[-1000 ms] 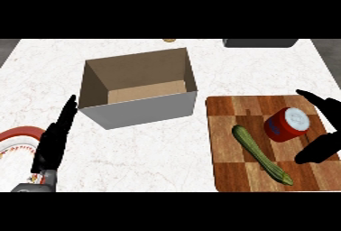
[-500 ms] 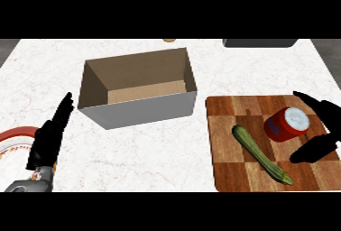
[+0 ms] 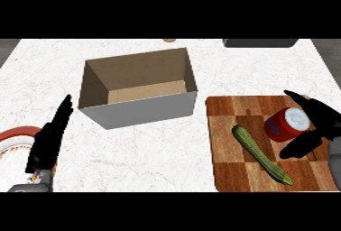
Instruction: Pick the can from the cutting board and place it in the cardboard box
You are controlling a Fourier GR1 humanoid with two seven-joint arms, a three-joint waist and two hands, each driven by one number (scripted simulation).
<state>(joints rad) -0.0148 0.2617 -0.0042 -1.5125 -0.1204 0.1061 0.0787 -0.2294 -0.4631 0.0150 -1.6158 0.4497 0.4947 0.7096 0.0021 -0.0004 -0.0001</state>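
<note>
On the cutting board, my right hand has closed in since a second ago, fingers and thumb now bracketing the can but not yet curled round it, so the grasp looks imminent. My left hand is held upright, fingers together, by the plate. Nothing shows inside the box; a cucumber shares the board.

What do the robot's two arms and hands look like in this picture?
Both hands are plain black with slender fingers: the left hand and the right hand. A grey forearm shows below each, at the lower edge. No cables, markings or sleeves are visible.
</note>
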